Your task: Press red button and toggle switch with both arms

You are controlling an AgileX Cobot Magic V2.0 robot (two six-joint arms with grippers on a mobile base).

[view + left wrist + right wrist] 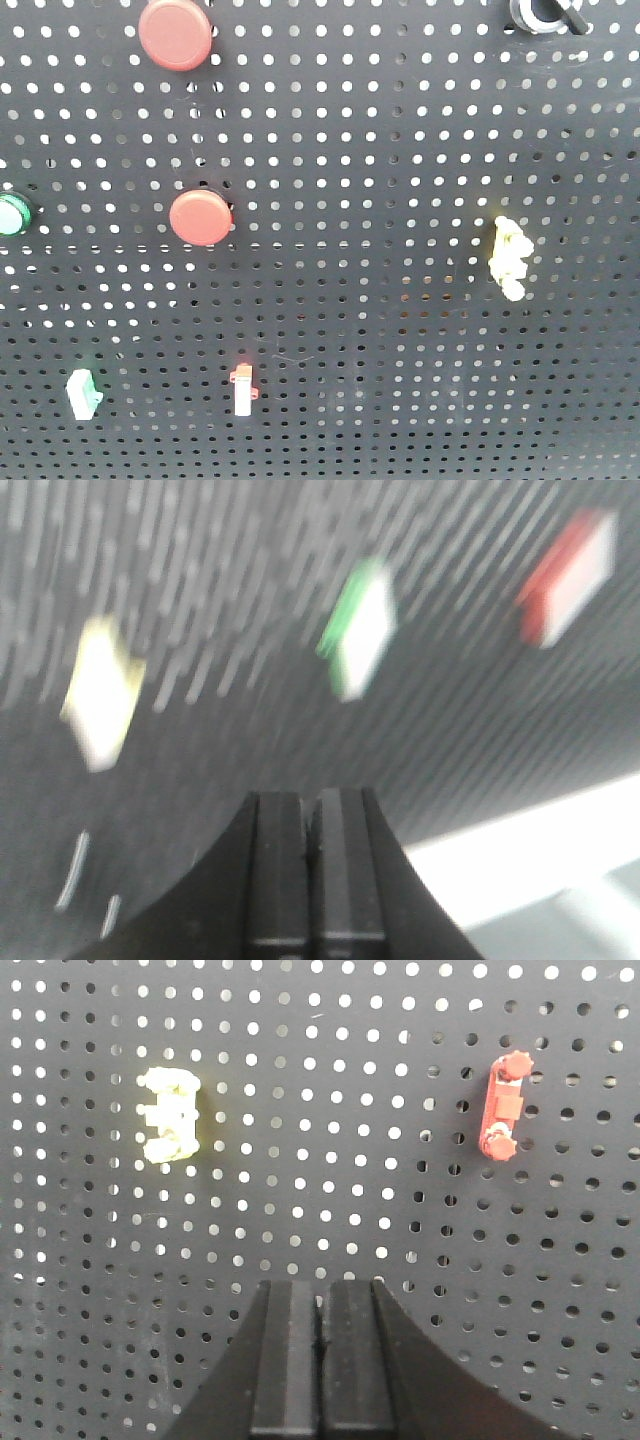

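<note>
On the black pegboard (400, 150) in the front view are two round red buttons, one at the top (176, 32) and one in the middle left (200, 217). A small red-and-white toggle switch (243, 388) sits lower down. Neither arm shows in that view. My left gripper (312, 800) is shut and empty; its view is motion-blurred and shows a red-and-white switch (568, 578) at the upper right, well away from the fingers. My right gripper (322, 1288) is shut and empty, facing the pegboard below a red fitting (503, 1106) and a yellow fitting (168, 1116).
A green button (12, 214) sits at the front view's left edge, a green-and-white switch (84, 393) at lower left, a yellow fitting (509, 258) at right, a black ring (545, 14) at top right. The left wrist view also shows green (360, 630) and yellow (102, 692) switches.
</note>
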